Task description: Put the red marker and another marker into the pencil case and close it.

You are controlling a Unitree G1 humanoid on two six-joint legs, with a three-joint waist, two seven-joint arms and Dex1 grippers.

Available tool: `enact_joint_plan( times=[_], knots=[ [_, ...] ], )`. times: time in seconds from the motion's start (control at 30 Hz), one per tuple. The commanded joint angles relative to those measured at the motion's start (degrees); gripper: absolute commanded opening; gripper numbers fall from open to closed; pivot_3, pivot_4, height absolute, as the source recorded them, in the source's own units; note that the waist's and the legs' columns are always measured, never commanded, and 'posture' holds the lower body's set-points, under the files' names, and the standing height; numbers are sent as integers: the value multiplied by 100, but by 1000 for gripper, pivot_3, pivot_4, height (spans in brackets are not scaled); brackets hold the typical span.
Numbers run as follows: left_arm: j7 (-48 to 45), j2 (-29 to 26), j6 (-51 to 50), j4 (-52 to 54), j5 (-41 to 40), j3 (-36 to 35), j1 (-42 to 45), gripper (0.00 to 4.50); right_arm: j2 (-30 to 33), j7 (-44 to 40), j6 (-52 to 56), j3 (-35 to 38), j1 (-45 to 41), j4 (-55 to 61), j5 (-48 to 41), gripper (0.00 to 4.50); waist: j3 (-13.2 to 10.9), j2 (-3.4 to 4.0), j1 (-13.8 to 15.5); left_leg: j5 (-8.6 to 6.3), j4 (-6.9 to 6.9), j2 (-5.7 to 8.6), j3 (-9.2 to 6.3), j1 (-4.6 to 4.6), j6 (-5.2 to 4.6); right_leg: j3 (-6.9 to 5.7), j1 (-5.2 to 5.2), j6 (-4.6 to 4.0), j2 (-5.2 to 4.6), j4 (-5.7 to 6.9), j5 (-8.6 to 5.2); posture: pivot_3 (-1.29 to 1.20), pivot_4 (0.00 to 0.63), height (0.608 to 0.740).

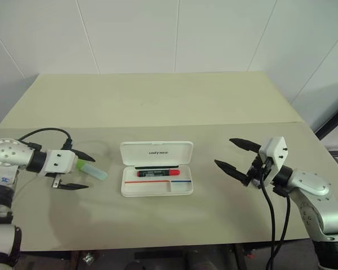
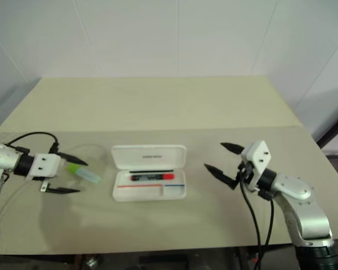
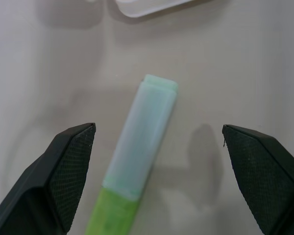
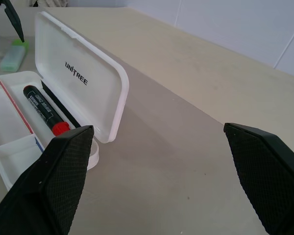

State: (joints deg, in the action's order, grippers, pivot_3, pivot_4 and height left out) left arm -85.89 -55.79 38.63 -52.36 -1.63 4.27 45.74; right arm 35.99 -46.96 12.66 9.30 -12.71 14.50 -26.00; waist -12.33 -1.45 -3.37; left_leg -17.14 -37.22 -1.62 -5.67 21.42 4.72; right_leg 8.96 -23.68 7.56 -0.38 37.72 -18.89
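Observation:
The white pencil case [image 1: 156, 152] lies open at the table's middle, its lid standing up at the back. The red marker [image 1: 158, 172] rests inside the tray, red cap to the right. The other marker, a green and mint highlighter [image 1: 93, 171], lies on the table left of the case. My left gripper [image 1: 90, 172] is open around it, one finger [image 3: 63, 171] on each side, neither touching it. My right gripper [image 1: 223, 151] hovers open and empty to the right of the case, pointing toward it.
A seam runs across the beige table [image 1: 158, 101] behind the case. Black cables hang from both wrists. White walls close in behind and to the right of the table.

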Motion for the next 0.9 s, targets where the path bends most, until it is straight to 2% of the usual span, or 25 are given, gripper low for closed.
enact_joint_plan(
  times=[0.03,0.37,0.47,0.73,0.9],
  knots=[
    [-76,44,233,-460,219,134,396,4446,10,123,-2,201,69,338,-93,4500,0,0,-4,0,-1,0,0,0,-1,1,0,0,0,2,0,0,150,740],
    [347,242,393,-1571,1083,647,1121,4446,11,272,23,221,58,429,-100,4500,0,0,-1,2,0,1,-2,-3,-3,0,1,0,1,5,0,0,150,740],
    [429,351,381,-1705,1209,700,1185,3854,30,297,30,240,27,448,-108,4500,0,0,5,3,0,2,-2,-5,-5,1,2,0,1,8,0,0,150,740],
    [586,566,446,-1752,1259,716,1044,1317,70,328,82,309,54,524,-135,4500,2,3,18,15,-5,8,-7,-18,-19,-1,16,2,-2,21,4,0,150,740],
    [655,687,428,-1717,1151,617,966,1193,83,315,134,320,10,534,-124,4500,6,9,27,15,-2,10,-7,-20,-19,0,17,2,-5,20,3,0,150,740]
  ],
)
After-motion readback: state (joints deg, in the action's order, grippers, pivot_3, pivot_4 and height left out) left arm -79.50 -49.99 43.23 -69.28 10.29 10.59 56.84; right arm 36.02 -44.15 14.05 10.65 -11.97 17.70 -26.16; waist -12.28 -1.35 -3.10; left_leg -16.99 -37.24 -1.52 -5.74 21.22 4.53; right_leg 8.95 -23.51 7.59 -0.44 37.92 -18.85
